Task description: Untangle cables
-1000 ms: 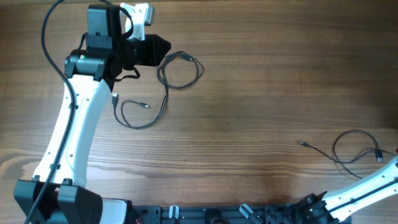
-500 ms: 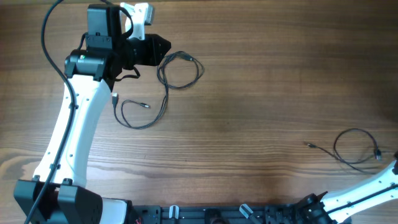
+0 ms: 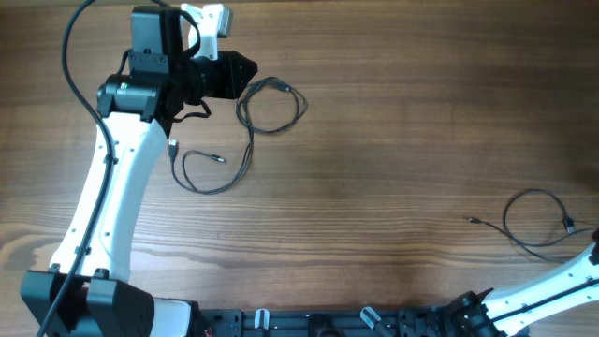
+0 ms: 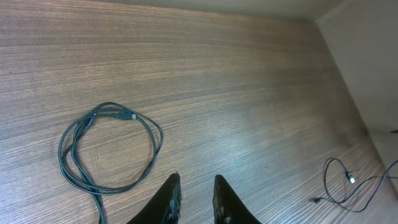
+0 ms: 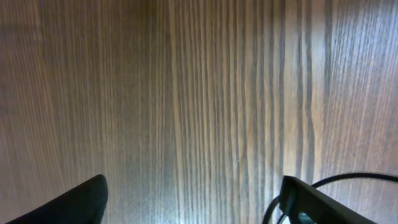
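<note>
**Two black cables lie apart on the table; neither claw holds one**

The cables are separate and lie far from each other on the wooden table [image 3: 374, 140]. The first cable [image 3: 251, 139] is in the upper left part of the overhead view. It makes a doubled loop just beside the left claw [image 3: 251, 69], then runs down into a second, looser loop with a small plug at its end. The second cable [image 3: 568, 225] lies near the right edge, as one loose loop with a thin end pointing to the left.

The left claw hangs over the table next to the doubled loop. Its fingers [image 4: 171, 196] stand only a little apart, with bare wood visible between them and no cable.

The right claw [image 5: 193, 205] is spread wide and empty. The second cable curves just beside its right finger [image 5: 311, 202]; I cannot tell if they touch. In the overhead view only part of the right arm [image 3: 552, 281] shows, at the lower right corner.
</note>
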Tool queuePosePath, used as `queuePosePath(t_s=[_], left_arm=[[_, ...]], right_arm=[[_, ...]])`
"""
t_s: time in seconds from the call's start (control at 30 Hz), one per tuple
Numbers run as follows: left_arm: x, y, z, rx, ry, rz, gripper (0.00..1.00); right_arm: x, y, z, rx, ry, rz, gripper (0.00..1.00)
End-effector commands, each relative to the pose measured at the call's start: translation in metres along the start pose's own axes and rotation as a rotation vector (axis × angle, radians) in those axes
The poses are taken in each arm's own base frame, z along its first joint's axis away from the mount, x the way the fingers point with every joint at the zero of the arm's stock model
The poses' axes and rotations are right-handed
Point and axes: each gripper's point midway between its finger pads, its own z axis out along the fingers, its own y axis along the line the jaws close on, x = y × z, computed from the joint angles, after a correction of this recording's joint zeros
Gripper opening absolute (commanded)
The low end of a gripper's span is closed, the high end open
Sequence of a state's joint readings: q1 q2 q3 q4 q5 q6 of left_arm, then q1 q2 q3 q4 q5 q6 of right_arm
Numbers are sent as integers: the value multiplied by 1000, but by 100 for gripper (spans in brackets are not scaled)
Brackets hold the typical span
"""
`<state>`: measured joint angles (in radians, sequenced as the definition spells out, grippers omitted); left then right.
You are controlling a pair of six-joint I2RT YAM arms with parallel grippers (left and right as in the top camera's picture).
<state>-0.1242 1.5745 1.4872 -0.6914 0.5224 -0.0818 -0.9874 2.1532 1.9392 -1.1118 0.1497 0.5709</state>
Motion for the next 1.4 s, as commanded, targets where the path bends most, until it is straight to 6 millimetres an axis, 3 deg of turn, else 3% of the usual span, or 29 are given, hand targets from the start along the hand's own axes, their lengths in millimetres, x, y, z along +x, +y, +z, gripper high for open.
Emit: queuePosePath(t_s=[0.0, 0.17, 0.4, 0.5, 0.67, 0.73, 0.8, 0.9, 1.0, 1.1, 1.2, 1.37], left_arm=[[-5, -5, -3, 21, -12, 3, 19], [-4, -8, -3, 35, -10, 3, 19], [-3, -14, -4, 73, -4, 3, 18], [-3, -19, -4, 100, -1, 4, 18], [-2, -22, -5, 117, 2, 4, 18], [-2, -24, -5, 133, 5, 4, 18], [-1, -27, -5, 147, 7, 4, 18], [-1, -27, -5, 147, 7, 4, 18], [-1, -27, -5, 147, 7, 4, 18], [-2, -27, -5, 147, 4, 6, 18], [-5, -27, -5, 149, -8, 14, 18], [-7, -28, -5, 154, -14, 18, 18]], right_arm=[[-4, 13, -31, -113, -10, 13, 100], [26, 46, -41, -322, 147, -48, 100], [67, 53, -56, -424, 348, -80, 100], [94, 68, -78, -566, 498, -87, 100], [119, 91, -121, -820, 681, -87, 100], [123, 94, -134, -885, 732, -72, 100], [124, 90, -134, -873, 744, -60, 100], [112, 76, -112, -762, 657, -74, 100], [91, 66, -103, -731, 544, -88, 100], [79, 63, -119, -761, 454, -129, 100], [82, 58, -126, -704, 405, -171, 100], [108, 57, -113, -474, 366, -292, 100]])
